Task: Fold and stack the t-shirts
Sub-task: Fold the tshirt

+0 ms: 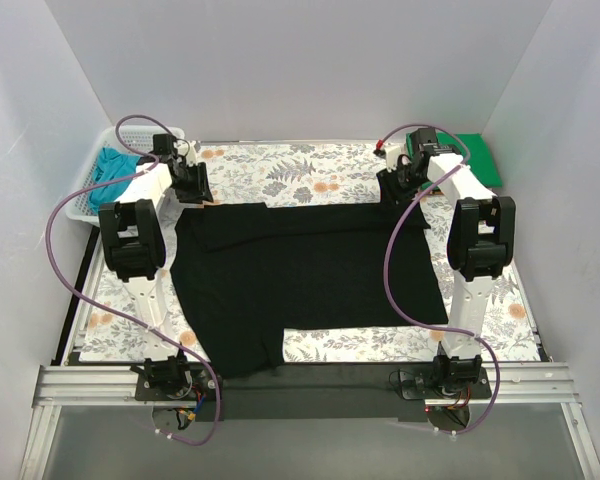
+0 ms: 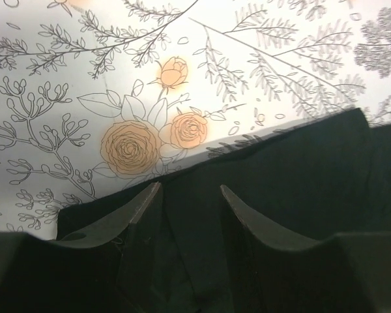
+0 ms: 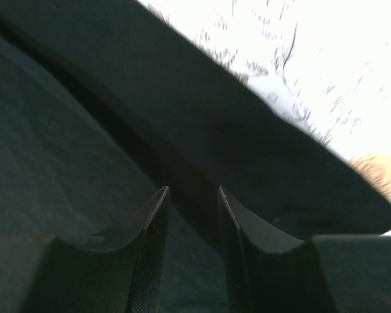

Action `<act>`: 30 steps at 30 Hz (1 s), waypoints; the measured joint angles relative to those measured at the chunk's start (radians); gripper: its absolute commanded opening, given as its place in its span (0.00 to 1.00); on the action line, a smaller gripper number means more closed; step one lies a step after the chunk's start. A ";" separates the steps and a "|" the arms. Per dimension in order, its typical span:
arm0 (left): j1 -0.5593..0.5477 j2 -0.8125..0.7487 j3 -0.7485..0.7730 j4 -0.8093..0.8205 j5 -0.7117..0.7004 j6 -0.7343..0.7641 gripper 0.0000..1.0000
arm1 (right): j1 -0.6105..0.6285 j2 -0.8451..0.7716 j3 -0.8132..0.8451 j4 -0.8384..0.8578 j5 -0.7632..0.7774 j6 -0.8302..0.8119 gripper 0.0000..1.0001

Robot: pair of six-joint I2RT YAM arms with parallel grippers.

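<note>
Wrist view of my left gripper (image 2: 191, 189). The two fingers (image 2: 143, 215) stand parted over the black t-shirt (image 2: 300, 176), their tips close to its edge, and dark cloth shows in the gap between them. The edge climbs toward the right. Beyond it lies the worktop (image 2: 260, 59), printed with line-drawn foliage and orange roses (image 2: 129, 147).

A robot lab cell: white panel walls (image 1: 280, 70), aluminium rail (image 1: 80, 385), floral-covered table (image 1: 320, 345).

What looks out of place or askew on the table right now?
The black t-shirt lies unevenly: its near-left part runs to the near edge of the table, while the near-right side stops short. The teal t-shirt sits crumpled in the basket.
</note>
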State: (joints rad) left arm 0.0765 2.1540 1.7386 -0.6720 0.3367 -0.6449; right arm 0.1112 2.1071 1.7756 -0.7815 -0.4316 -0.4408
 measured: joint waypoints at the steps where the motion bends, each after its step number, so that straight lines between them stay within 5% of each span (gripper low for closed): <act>1: 0.000 0.009 0.000 0.000 -0.004 0.000 0.39 | -0.001 0.000 -0.013 -0.002 0.000 -0.001 0.42; 11: 0.000 0.049 0.000 0.000 -0.027 0.006 0.37 | -0.007 -0.006 -0.053 -0.004 0.006 -0.006 0.42; 18: 0.000 0.050 0.000 0.003 -0.019 0.010 0.22 | -0.007 -0.007 -0.058 -0.004 0.014 -0.011 0.41; 22: 0.000 0.051 0.005 -0.001 -0.002 0.011 0.00 | -0.010 -0.011 -0.058 -0.005 0.023 -0.016 0.41; 30: 0.000 0.014 -0.029 -0.008 0.119 0.043 0.00 | -0.028 -0.030 -0.061 -0.008 0.046 -0.034 0.38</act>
State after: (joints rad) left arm 0.0765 2.1685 1.7092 -0.6796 0.4557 -0.6014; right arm 0.0830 2.0773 1.7145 -0.7891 -0.3859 -0.4751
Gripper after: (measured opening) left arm 0.012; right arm 0.390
